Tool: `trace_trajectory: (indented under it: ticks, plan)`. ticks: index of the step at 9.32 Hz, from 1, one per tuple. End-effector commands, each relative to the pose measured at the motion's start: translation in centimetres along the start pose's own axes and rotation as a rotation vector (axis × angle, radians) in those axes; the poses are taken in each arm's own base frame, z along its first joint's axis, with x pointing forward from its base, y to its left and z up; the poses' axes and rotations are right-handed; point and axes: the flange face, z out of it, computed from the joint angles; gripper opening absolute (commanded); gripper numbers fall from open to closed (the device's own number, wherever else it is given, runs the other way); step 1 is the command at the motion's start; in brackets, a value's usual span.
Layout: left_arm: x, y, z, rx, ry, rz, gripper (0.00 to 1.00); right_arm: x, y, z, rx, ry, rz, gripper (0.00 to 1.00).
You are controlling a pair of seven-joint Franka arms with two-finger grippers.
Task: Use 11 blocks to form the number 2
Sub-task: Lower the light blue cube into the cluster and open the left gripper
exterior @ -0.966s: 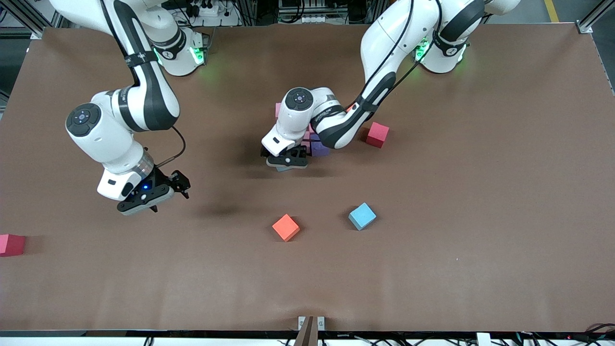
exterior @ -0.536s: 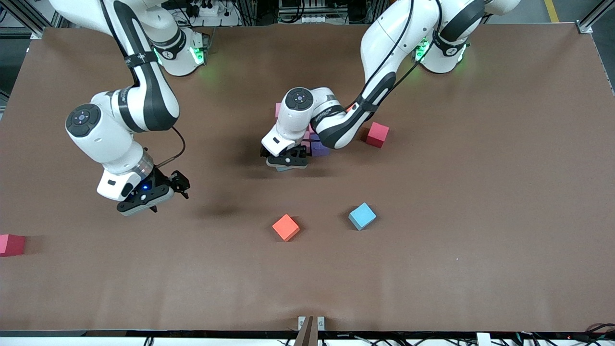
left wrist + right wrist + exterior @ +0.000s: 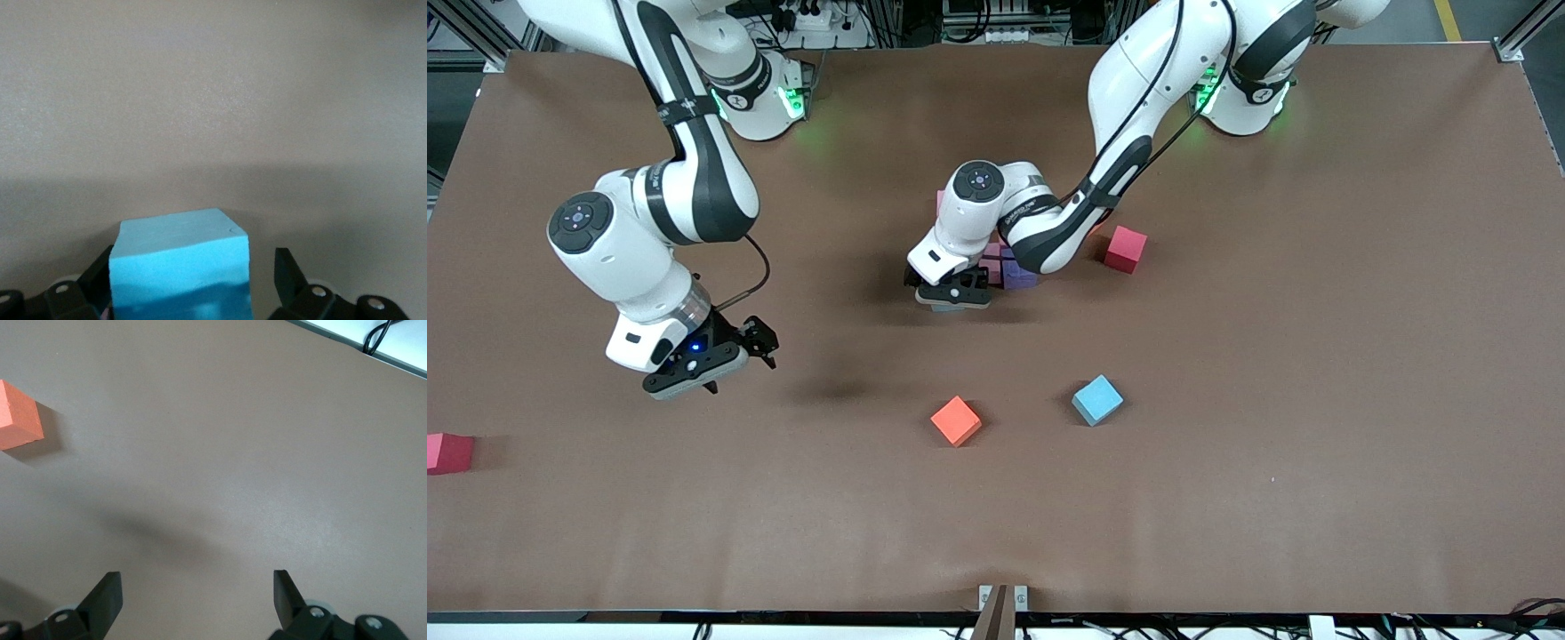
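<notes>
My left gripper (image 3: 951, 298) is low over the table's middle, open, with a light blue block (image 3: 180, 260) between its jaws; a gap shows beside one finger (image 3: 285, 267). Only a sliver of that block (image 3: 945, 308) shows in the front view. Right beside it the left arm hides most of a cluster of blocks; a purple one (image 3: 1019, 276) and a pink one (image 3: 941, 201) peek out. Nearer the camera lie a loose orange block (image 3: 956, 420) and a second light blue block (image 3: 1096, 399). My right gripper (image 3: 720, 360) waits open over bare table toward the right arm's end.
A red cube (image 3: 1125, 248) sits beside the cluster toward the left arm's end. Another red cube (image 3: 447, 452) lies at the table's edge at the right arm's end. The right wrist view catches the orange block (image 3: 17, 417) and the table's edge (image 3: 360, 340).
The left arm's forearm has swung slightly and its gripper has edged a little away from the cluster of blocks. The right arm has not moved.
</notes>
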Motion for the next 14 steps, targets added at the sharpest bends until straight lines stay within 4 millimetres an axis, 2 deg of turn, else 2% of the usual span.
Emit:
trace_trajectory:
  ticks: [1, 7, 10, 11, 14]
  plan:
    - [0.3, 0.3, -0.3, -0.008, 0.025, -0.008, 1.00, 0.5, 0.5, -0.1, 0.002, 0.009, -0.003, 1.00]
    - [0.9, 0.2, -0.8, -0.010, 0.033, -0.012, 1.00, 0.6, 0.4, -0.1, 0.003, 0.011, -0.012, 1.00]
    - [0.9, -0.4, -0.3, 0.030, 0.028, -0.008, 1.00, 1.3, 0.5, -1.0, 0.000, 0.029, -0.012, 1.00]
    - [0.4, -0.2, -0.2, 0.048, 0.025, 0.002, 1.00, 1.6, 0.4, -1.3, 0.001, 0.034, -0.014, 1.00]
    - [0.0, 0.1, -0.2, 0.064, 0.032, 0.014, 1.00, 3.5, 0.0, -3.6, 0.012, 0.044, -0.021, 1.00]
